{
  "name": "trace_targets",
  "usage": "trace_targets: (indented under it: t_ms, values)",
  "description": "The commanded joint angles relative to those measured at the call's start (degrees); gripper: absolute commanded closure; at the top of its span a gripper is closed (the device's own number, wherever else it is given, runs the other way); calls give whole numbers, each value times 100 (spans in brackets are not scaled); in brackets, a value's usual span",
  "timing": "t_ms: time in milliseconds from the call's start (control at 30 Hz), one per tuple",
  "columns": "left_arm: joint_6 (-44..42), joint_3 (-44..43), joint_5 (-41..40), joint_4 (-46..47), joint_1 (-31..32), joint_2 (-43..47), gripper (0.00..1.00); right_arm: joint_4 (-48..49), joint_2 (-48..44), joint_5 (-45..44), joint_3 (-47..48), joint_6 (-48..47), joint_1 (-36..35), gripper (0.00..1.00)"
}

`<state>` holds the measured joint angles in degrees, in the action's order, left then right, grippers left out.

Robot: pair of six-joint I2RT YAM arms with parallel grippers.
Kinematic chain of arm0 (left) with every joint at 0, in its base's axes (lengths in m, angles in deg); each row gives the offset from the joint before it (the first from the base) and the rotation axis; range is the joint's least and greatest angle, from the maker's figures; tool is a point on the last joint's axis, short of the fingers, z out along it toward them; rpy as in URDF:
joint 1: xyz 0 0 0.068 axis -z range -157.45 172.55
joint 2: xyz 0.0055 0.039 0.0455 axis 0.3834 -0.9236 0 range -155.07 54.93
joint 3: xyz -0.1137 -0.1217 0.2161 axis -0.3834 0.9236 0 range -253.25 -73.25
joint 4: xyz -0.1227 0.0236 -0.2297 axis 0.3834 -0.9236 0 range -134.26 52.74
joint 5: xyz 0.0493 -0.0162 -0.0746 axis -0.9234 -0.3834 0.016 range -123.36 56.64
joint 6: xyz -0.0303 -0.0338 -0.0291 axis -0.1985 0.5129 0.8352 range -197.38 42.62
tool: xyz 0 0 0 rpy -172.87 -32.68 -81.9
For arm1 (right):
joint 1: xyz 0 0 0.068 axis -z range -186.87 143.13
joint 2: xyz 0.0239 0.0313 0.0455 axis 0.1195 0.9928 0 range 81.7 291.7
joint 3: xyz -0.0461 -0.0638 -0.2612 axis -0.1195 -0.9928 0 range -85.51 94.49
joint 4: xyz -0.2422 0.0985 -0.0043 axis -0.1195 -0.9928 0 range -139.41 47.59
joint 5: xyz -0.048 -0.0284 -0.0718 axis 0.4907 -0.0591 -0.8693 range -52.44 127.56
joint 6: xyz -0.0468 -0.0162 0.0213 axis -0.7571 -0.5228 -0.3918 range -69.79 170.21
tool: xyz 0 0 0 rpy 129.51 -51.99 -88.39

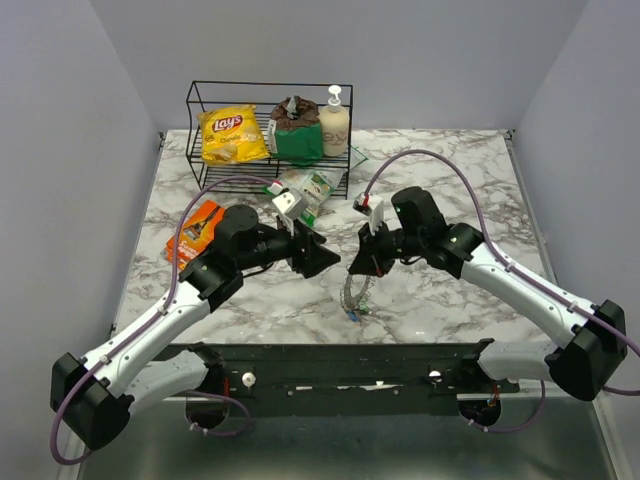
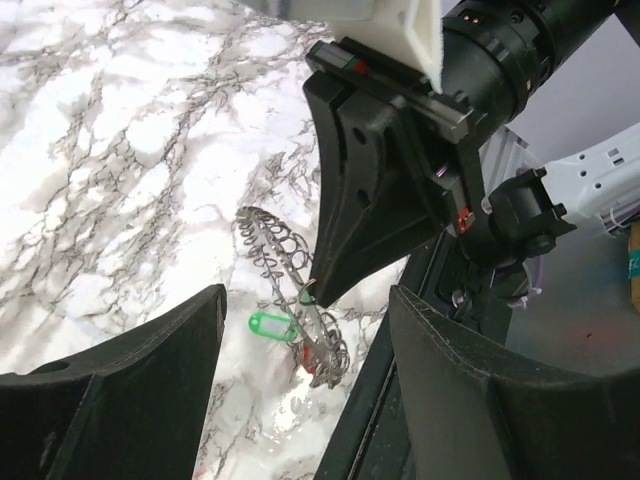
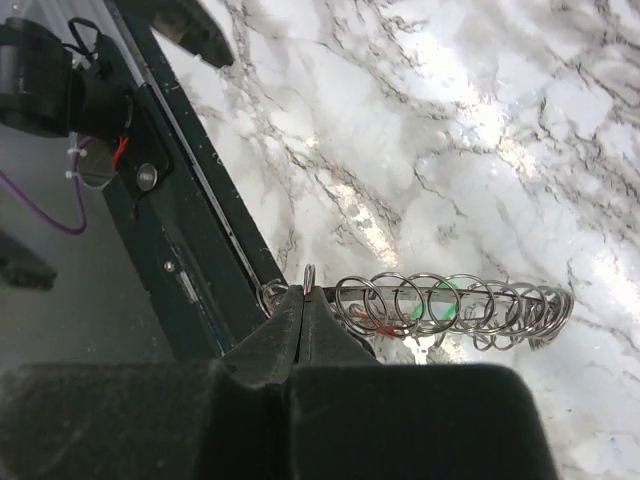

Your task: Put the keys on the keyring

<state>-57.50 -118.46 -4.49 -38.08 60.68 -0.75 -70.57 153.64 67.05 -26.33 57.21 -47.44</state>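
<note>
The keyring point(image 1: 355, 296) is a pale metal-looking spiral coil. My right gripper point(image 1: 360, 264) is shut on one end loop and holds it up, so the coil hangs down to the marble table. In the right wrist view the jaws point(image 3: 305, 295) pinch a loop and the coil point(image 3: 455, 305) stretches to the right. A green key point(image 2: 268, 324) and a red key point(image 2: 303, 357) lie at the coil point(image 2: 283, 250). A blue key point(image 1: 352, 314) shows at its lower end. My left gripper point(image 1: 322, 258) is open and empty, its fingers point(image 2: 150, 370) wide apart, just left of the right gripper's tip point(image 2: 330, 275).
A black wire rack point(image 1: 345, 92) at the back holds a yellow Lay's bag point(image 1: 231, 135), a green bag point(image 1: 297, 132) and a soap bottle point(image 1: 334, 122). An orange packet point(image 1: 197, 228) and a green-white packet point(image 1: 308, 188) lie on the table. A black rail point(image 1: 330, 358) runs along the near edge.
</note>
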Motion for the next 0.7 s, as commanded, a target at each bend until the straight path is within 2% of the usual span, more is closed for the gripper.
trace_targets:
  t_ms: [0,167,333,500,667]
  values:
    - [-230,-207,848,-217,-244,189,25,-198,-216,670,410,-647,-47,99]
    - [-248,-365,1788,-287,-473,181,25,-198,-426,1250,638,-981,-47,99]
    - [-230,-523,2745,-261,-543,101,30,-172,-646,1550,806,-1131,-47,99]
    - [-134,-647,3221,-165,-535,-48,39,-137,-813,1734,885,-1131,-47,99]
    - [25,-752,3495,29,-500,-267,44,-58,-778,1910,903,-1052,-55,99]
